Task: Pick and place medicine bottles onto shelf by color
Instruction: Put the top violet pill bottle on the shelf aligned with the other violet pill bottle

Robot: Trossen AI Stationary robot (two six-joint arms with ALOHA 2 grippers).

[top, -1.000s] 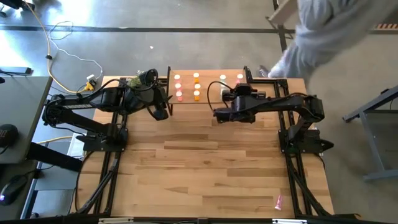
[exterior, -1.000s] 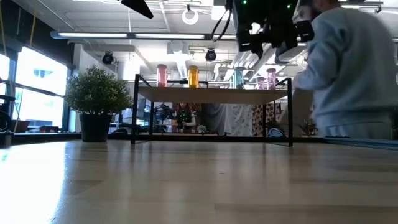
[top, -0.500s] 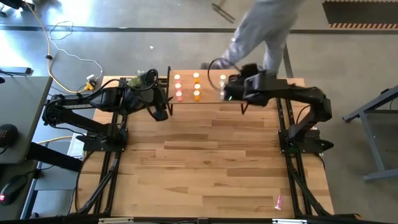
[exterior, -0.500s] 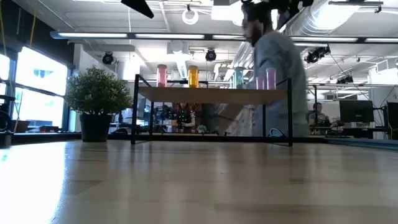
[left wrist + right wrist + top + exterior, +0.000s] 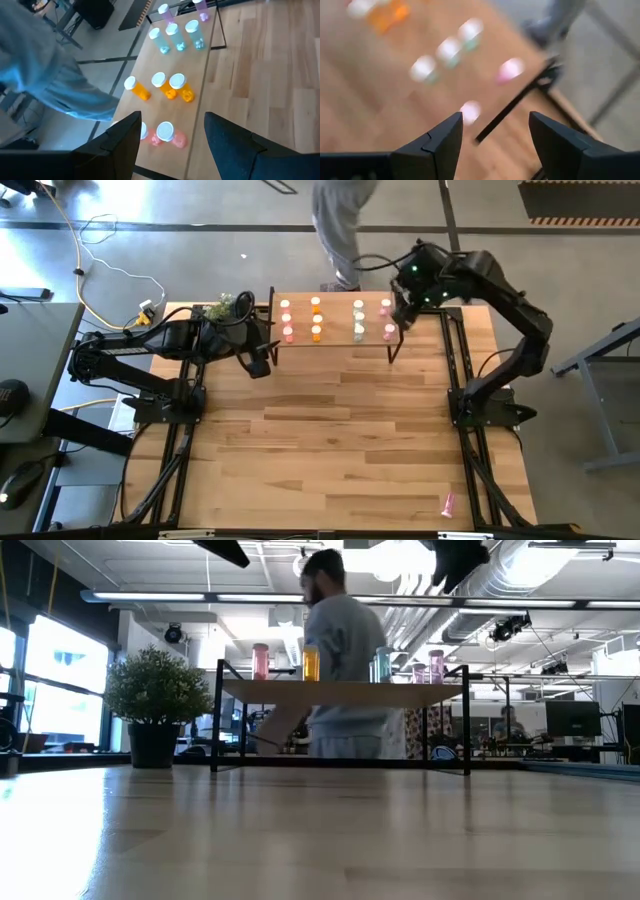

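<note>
Bottles (image 5: 316, 319) crowd the shelf (image 5: 336, 339); near tabletop (image 5: 330, 440) open.

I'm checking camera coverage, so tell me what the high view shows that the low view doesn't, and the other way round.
Only the high view shows a stray pink bottle lying near the table's front edge, plus both whole arms. Only the low view shows the potted plant in side profile and the room behind, with a person's upper body. Both show the shelf carrying upright medicine bottles.
</note>
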